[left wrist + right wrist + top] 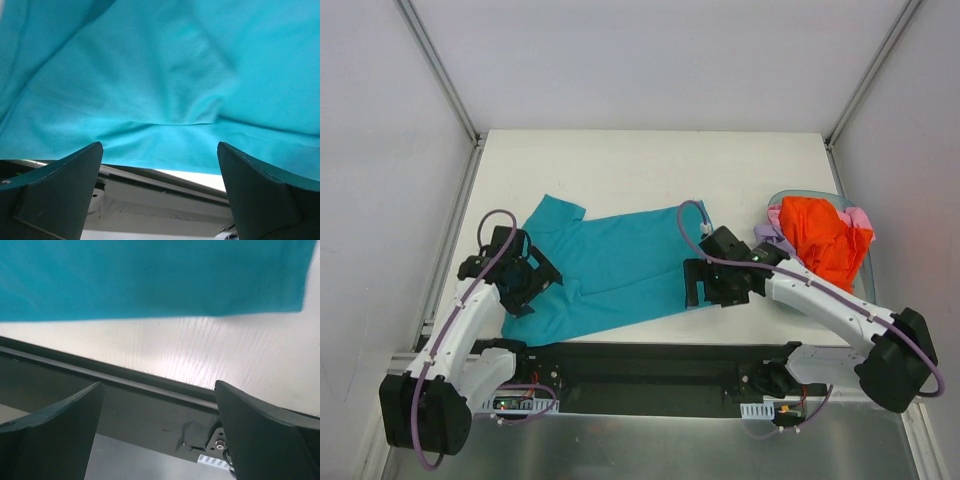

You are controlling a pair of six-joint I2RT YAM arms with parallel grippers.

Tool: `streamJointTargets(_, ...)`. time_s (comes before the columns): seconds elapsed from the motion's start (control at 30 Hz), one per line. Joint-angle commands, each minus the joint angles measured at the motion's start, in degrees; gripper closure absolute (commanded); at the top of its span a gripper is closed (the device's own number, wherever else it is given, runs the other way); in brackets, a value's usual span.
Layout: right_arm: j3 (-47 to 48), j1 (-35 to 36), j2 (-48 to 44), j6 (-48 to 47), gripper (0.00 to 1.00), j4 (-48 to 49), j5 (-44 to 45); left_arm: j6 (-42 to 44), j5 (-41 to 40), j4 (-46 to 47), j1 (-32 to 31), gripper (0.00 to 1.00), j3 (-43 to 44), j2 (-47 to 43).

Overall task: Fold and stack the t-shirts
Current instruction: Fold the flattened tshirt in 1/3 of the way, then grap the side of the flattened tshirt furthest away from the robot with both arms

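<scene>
A teal t-shirt [610, 270] lies spread on the white table, one sleeve at the far left. It fills the left wrist view [165, 75] and the top of the right wrist view [150, 275]. My left gripper [532, 280] is open and empty over the shirt's near-left part. My right gripper [702, 285] is open and empty over the shirt's near-right edge. An orange t-shirt [825, 240] lies crumpled on a pink one [858, 218] in a basket at the right.
The basket [812, 196] stands at the table's right edge. A black rail [650, 350] runs along the near edge and shows in the right wrist view [125, 405]. Grey walls enclose the table on the left, back and right.
</scene>
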Motion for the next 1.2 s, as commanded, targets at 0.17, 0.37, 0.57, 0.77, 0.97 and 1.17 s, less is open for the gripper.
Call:
streamJointTargets(0.17, 14.0, -10.8, 0.3, -5.7, 0.03, 1.7, 11.3, 4.9, -10.4, -0.5, 0.1, 0.0, 23.9, 11.2)
streamJointTargets(0.37, 23.7, -15.3, 9.1, -11.0, 0.03, 2.6, 17.1, 11.1, -14.6, 3.5, 0.2, 0.01, 43.7, 34.1)
streamJointTargets(0.57, 29.4, -19.7, 17.8, -13.8, 0.03, 3.8, 13.3, 15.3, -13.5, 2.8, 1.9, 0.1, 66.3, 56.6)
streamJointTargets(0.77, 32.3, -23.5, 24.3, -15.2, 0.03, 5.4, 10.2, 16.3, -16.7, 0.0, 3.5, 0.27, 81.2, 71.0)
streamJointTargets(0.97, 39.0, -26.1, 32.7, -16.7, 0.03, 6.5, 6.6, 15.9, -17.1, -1.8, 3.8, 0.36, 85.4, 77.8)
streamJointTargets(1.17, 49.8, -26.1, 43.8, -19.1, 0.03, 6.4, 4.3, 14.7, -19.7, -1.8, 3.9, 0.49, 84.4, 81.4)
